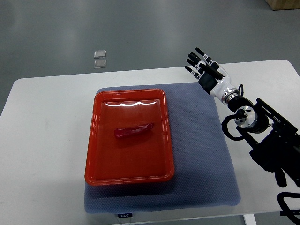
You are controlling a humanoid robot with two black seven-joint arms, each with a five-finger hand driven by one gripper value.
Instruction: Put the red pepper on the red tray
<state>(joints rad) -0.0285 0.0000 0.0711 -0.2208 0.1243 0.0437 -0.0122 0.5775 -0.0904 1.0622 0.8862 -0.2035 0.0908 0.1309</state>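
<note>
A red pepper [134, 130] lies on its side inside a red tray [93, 140], roughly at the tray's middle, its length running left to right with the right end tilted slightly toward the far side. The tray sits on a blue-grey mat [201, 159] spread over a white worktop [42, 140], the mat showing as a wide band along the tray's right side and a narrower strip along its near edge. Overhead light glints off the tray's far inner wall. The robot's right hand [205, 68] hovers over the far right corner of the mat, well apart from the tray and the pepper, its dark fingers [193, 58] spread and pointing toward the far left, holding nothing. Its white wrist joins a black arm [262, 136] that comes in from the right edge of the picture, with cables looping beside the joint. Two small clear square objects [100, 58] lie on the grey floor [140, 28] beyond the far edge of the worktop, one just beside the other. A small white label [124, 215] shows at the near edge of the worktop, below the mat; its print is too small to tell
</note>
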